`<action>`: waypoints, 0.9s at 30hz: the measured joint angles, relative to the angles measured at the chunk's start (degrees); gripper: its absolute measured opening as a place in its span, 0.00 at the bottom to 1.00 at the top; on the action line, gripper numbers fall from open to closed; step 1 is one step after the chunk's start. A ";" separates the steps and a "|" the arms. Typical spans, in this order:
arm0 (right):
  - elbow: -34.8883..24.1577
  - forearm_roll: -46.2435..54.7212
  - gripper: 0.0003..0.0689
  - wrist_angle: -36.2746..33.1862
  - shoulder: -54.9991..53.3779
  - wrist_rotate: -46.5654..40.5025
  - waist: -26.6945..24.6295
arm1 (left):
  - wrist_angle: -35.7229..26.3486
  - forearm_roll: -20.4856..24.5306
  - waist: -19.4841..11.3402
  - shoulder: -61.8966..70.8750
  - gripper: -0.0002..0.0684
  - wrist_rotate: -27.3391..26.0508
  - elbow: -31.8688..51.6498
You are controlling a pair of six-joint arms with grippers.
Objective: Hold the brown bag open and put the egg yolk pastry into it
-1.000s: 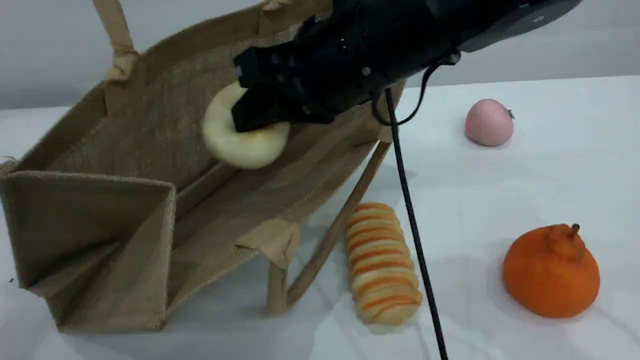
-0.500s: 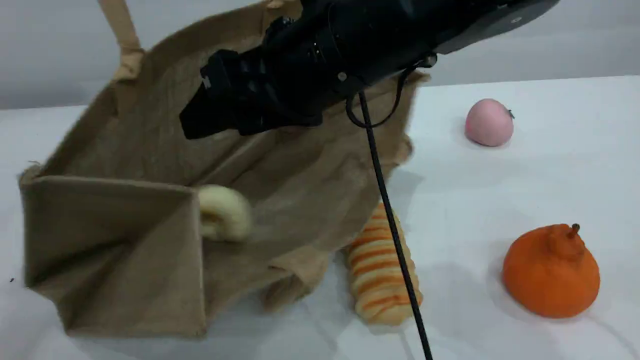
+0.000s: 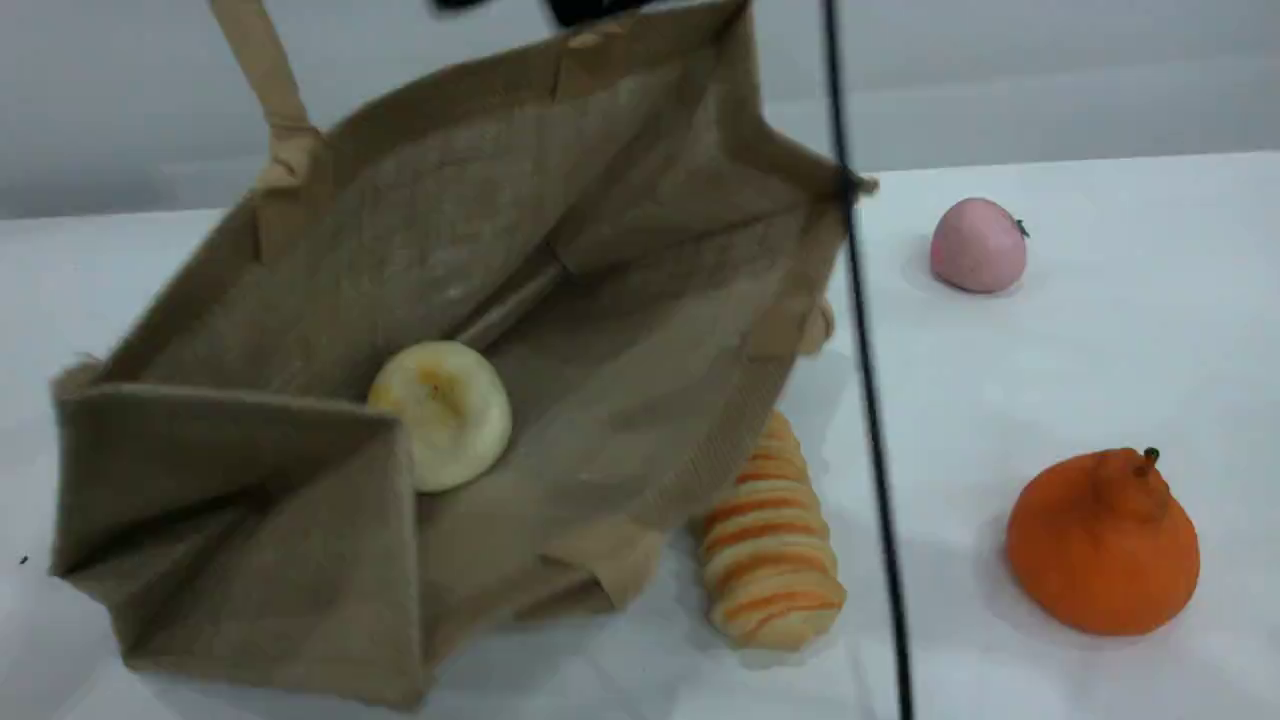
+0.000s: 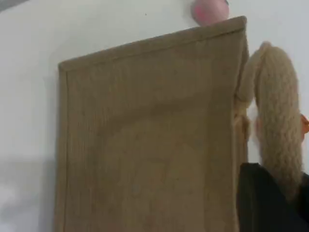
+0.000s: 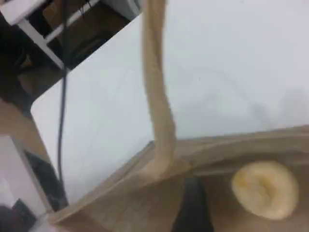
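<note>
The brown bag point(image 3: 620, 250) lies tilted on the table with its mouth wide open toward the camera. Its beige handle point(image 3: 262, 75) runs up out of the scene view. In the left wrist view my left gripper point(image 4: 277, 195) is shut on that rope handle point(image 4: 276, 116), above the bag's outer wall point(image 4: 149, 145). The egg yolk pastry point(image 3: 441, 413) rests free inside the bag near its bottom. The right wrist view looks down on the pastry point(image 5: 264, 189) and a handle point(image 5: 157, 96). My right gripper point(image 5: 193, 212) is above the bag, open and empty.
An orange-striped bread roll point(image 3: 768, 545) lies against the bag's right side. A pink round fruit point(image 3: 978, 245) sits at the back right and an orange fruit point(image 3: 1102, 545) at the front right. A black cable point(image 3: 866, 380) hangs down across the scene.
The right gripper let go of the pastry, which dropped into the bag and settled near its bottom. The right arm then rose out of the scene's top edge. The bag shifted and opened wider.
</note>
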State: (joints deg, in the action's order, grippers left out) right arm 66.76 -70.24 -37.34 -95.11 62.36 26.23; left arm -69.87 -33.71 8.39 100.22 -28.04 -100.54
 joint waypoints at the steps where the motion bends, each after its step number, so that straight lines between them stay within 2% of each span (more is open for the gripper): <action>1: 0.00 3.21 0.70 -1.54 1.94 -2.79 -0.69 | 0.05 -0.21 0.32 0.63 0.12 -0.02 0.00; 4: 0.00 11.76 0.70 -5.62 7.46 -10.15 -2.71 | 0.12 -1.37 1.36 2.60 0.12 -0.02 0.07; 11: 0.00 28.74 0.70 -12.61 20.14 -25.49 -4.57 | 4.66 -0.27 4.57 7.60 0.12 -0.14 2.14; 16: 0.00 39.73 0.70 -18.35 28.79 -36.27 -4.57 | 11.29 3.46 6.83 9.43 0.12 -0.34 7.77; 23: 0.00 53.83 0.70 -26.24 40.27 -49.49 -4.57 | 22.27 3.57 9.66 9.54 0.15 -0.34 17.62; 27: 0.00 59.44 0.70 -30.43 46.64 -54.79 -4.57 | 26.61 3.50 10.57 9.54 0.22 -1.94 22.08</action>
State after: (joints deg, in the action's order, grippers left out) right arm 66.76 -10.80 -67.76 -48.48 7.57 21.66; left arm -43.26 -30.21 18.97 109.77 -29.98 -78.46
